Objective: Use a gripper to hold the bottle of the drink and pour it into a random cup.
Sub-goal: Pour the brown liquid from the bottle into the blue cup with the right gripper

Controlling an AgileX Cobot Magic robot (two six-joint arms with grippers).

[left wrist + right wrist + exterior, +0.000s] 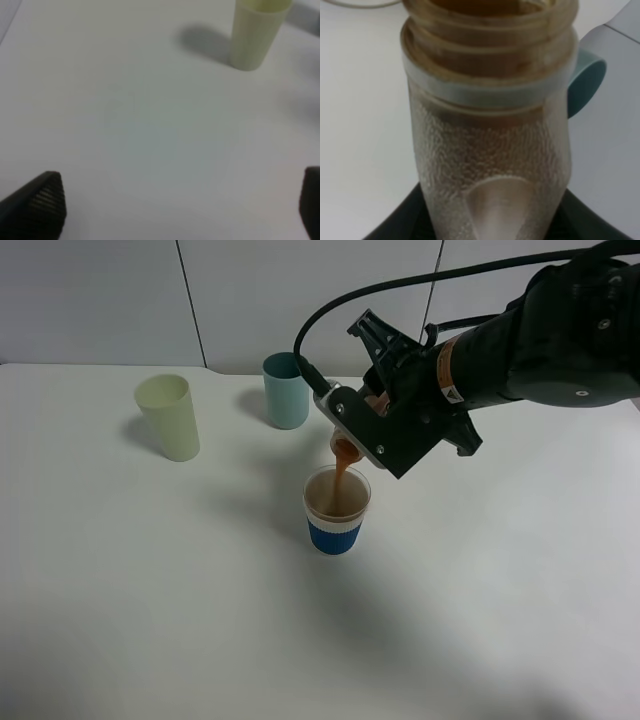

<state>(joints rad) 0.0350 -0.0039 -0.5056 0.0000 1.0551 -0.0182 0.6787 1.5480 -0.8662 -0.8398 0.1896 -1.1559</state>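
Observation:
My right gripper (372, 418) is shut on the bottle of the drink (346, 448) and holds it tipped, mouth down, just above the cup (336, 510). A brown stream runs from the bottle's neck into the cup, which has a blue band round its lower half and brown liquid inside. The right wrist view is filled by the translucent textured bottle (490, 135) with its wide threaded neck. My left gripper (175, 205) is open and empty over bare table; it is out of the exterior view.
A pale yellow-green tumbler (169, 417) stands at the back left, also in the left wrist view (256, 32). A teal tumbler (287, 390) stands behind the cup, seen too in the right wrist view (587, 82). The white table (150, 590) ends at a grey wall.

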